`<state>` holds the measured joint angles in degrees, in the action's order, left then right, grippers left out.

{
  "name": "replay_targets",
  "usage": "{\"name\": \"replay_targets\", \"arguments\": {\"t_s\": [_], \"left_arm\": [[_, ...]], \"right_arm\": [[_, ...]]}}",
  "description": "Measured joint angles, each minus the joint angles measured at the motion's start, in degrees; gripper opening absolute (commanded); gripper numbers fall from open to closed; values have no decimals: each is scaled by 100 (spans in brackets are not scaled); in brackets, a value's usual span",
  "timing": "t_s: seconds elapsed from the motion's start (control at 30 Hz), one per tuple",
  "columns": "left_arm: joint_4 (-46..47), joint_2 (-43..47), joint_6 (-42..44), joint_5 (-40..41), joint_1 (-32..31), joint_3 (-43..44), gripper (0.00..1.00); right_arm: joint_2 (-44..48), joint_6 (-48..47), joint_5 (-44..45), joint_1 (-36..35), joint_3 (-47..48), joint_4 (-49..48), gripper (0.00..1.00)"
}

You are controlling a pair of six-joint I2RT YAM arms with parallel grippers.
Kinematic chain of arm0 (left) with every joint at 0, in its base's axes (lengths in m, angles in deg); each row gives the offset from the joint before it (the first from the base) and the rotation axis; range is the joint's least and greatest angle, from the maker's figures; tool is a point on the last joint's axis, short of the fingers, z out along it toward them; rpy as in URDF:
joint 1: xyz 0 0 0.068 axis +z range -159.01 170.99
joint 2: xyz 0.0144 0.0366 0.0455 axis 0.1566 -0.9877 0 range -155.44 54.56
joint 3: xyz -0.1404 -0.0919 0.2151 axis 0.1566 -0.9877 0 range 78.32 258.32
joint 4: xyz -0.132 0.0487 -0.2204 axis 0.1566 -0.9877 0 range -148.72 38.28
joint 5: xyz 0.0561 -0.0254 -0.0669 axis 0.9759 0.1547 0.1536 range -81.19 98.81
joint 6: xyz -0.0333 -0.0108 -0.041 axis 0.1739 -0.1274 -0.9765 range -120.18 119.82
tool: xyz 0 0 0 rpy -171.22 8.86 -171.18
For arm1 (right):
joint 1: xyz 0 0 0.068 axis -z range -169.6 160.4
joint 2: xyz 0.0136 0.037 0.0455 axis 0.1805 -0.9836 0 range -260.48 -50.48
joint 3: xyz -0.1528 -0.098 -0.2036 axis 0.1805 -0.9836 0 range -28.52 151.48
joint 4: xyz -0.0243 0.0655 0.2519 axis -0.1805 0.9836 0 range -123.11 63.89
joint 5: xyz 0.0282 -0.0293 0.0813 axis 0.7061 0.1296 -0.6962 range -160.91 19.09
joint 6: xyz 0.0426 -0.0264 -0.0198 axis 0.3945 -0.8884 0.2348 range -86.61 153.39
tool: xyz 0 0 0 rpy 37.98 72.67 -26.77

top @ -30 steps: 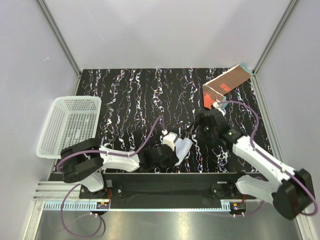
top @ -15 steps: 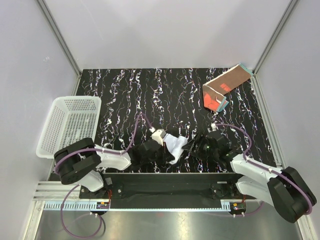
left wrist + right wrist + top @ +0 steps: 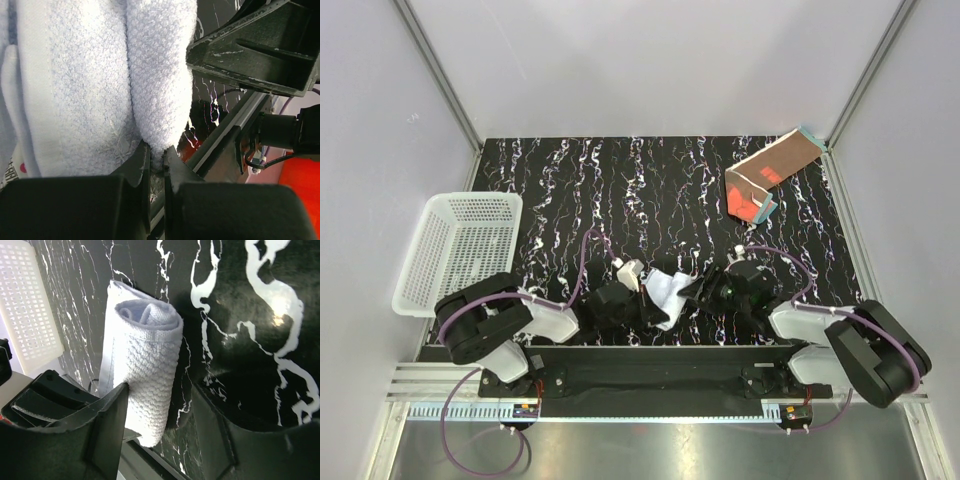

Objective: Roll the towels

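The rolled white waffle-weave towel lies at the lower centre of the overhead frame, between the two claws. It rests on the black white-veined bench, near the bench's front edge. The left claw is pinched closed on a fold at the towel's edge. The right claw stands open astride the end of the roll. In its wrist view the finger at the left touches the cloth, and the other stands apart from it. The rust-brown cardboard box with a red-orange patch and teal edge lies open at the upper right of the bench. A white perforated plastic basket sits at the left edge.
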<state>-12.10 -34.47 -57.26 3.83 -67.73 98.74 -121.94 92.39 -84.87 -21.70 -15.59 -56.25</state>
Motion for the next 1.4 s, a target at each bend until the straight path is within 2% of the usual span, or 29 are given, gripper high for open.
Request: {"name": "replay_targets", "arguments": {"t_s": [0.13, 0.23, 0.4, 0.47, 0.5, 0.53, 0.63, 0.7, 0.87, 1.07, 1.27, 1.4], "left_arm": [[15, -2, -24, -52, 31, -2, 0], [17, -2, -22, -85, 39, -2, 0], [57, -50, -9, -179, 50, 0, 1], [42, -59, 31, -221, 59, 15, 7], [-9, -61, 72, -236, 59, 46, 20], [-61, -61, 136, -251, 59, 81, 28], [-555, -57, 389, -275, 57, 352, 50], [-927, -13, 560, -269, 44, 553, 54], [-2291, 173, 1163, 192, -131, 1314, 57], [-3893, 232, 1912, 1445, -914, 2367, 59], [-4647, 138, 2428, 2509, -1585, 3130, 59], [-4784, -87, 2675, 2826, -1779, 3327, 60]], "right_arm": [[-289, 15, -61, -26, 0, -345, 45], [-376, 42, -66, -79, 0, -520, 41], [-385, 37, -26, -164, 0, -619, 25], [-382, 39, -13, -177, 0, -614, 18], [-369, 35, -4, -179, 4, -570, 17], [-330, 37, 26, -179, 20, -468, 15], [-39, -2, 151, -197, 107, 44, 9], [275, -50, 275, -208, 219, 568, 7], [796, -271, 713, -223, 903, 2380, 2], [710, -577, 1060, -227, 1867, 4155, 1], [350, -706, 1211, -258, 2210, 5062, 0], [212, -734, 1285, -291, 2273, 5219, 0]]}}
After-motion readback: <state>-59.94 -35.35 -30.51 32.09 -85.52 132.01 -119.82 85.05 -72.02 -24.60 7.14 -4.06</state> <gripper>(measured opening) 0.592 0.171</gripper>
